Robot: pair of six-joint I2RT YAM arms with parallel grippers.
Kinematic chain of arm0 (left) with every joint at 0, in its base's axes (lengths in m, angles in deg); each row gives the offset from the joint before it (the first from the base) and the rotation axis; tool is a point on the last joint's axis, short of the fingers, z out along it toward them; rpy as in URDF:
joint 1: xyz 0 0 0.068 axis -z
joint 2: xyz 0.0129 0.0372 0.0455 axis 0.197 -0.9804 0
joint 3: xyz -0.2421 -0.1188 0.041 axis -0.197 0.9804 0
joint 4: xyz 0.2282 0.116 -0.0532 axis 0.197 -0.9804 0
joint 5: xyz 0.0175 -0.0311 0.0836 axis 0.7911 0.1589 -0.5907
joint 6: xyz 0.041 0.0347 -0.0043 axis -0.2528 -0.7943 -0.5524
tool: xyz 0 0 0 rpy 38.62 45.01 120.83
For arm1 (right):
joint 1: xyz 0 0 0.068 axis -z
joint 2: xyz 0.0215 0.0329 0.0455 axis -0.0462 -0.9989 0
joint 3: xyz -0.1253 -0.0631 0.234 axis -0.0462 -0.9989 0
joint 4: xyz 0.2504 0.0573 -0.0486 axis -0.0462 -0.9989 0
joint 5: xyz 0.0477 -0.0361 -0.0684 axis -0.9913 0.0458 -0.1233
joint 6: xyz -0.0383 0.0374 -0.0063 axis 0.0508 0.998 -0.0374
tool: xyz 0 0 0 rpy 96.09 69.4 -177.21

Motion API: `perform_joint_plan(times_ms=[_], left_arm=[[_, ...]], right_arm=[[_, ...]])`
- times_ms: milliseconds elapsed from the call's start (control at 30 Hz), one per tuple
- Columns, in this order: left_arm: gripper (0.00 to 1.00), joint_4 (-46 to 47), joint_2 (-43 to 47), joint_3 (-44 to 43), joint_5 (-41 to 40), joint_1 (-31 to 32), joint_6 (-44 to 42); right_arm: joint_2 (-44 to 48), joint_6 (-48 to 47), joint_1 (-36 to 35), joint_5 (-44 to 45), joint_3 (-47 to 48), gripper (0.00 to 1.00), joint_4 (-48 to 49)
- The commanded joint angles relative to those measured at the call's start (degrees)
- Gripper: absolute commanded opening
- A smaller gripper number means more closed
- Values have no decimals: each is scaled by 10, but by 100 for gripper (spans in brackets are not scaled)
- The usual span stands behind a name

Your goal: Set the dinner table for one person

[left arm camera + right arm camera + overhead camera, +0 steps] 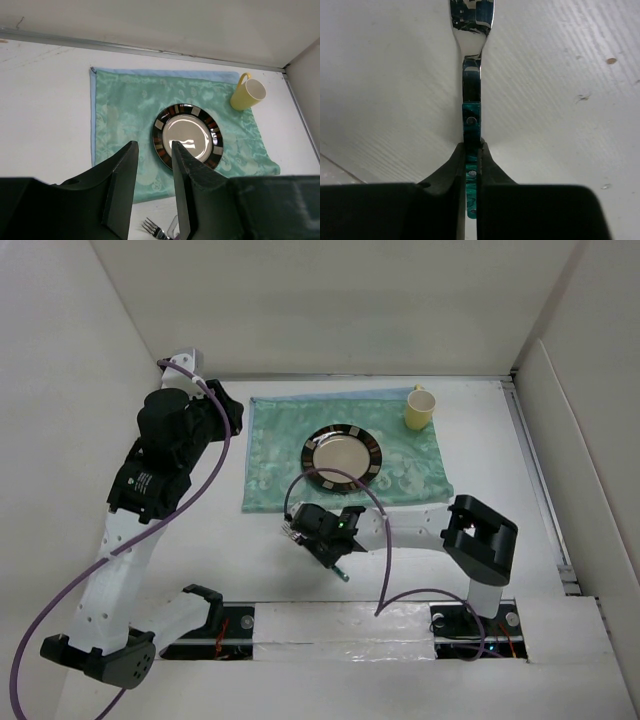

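On the white dinner table (480, 460) lies a pale green mat (275, 455) carrying a dark-rimmed plate (343, 458) and a yellow mug (420, 408). My right gripper (471, 147) is low over the table in front of the mat, shut on the green handle of a fork (471, 75). The fork's metal head points away from the fingers. In the top view the right gripper (325, 548) covers most of the fork (342, 575). My left gripper (152, 145) hangs high at the mat's left end, open and empty, with the plate (187, 136), mug (247, 95) and fork tines (152, 227) below it.
White walls enclose the table at the back and both sides. A metal strip runs along the right edge (540, 480). Purple cables loop from both arms, one (385, 540) arching over the front of the mat.
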Motion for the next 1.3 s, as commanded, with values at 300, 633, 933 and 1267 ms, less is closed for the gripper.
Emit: perform_joint_plan(times_ms=[300, 633, 933, 1267], left_arm=[[30, 11, 11, -14, -7, 4, 0], [27, -25, 37, 29, -26, 4, 25], [27, -22, 42, 48, -26, 28, 23], [26, -16, 32, 56, 5, 28, 19]], right_arm=[[45, 101, 26, -16, 170, 0, 1], [-221, 270, 121, 104, 569, 0, -83], [-345, 364, 147, 123, 665, 0, -109], [-377, 383, 153, 121, 652, 14, -119]])
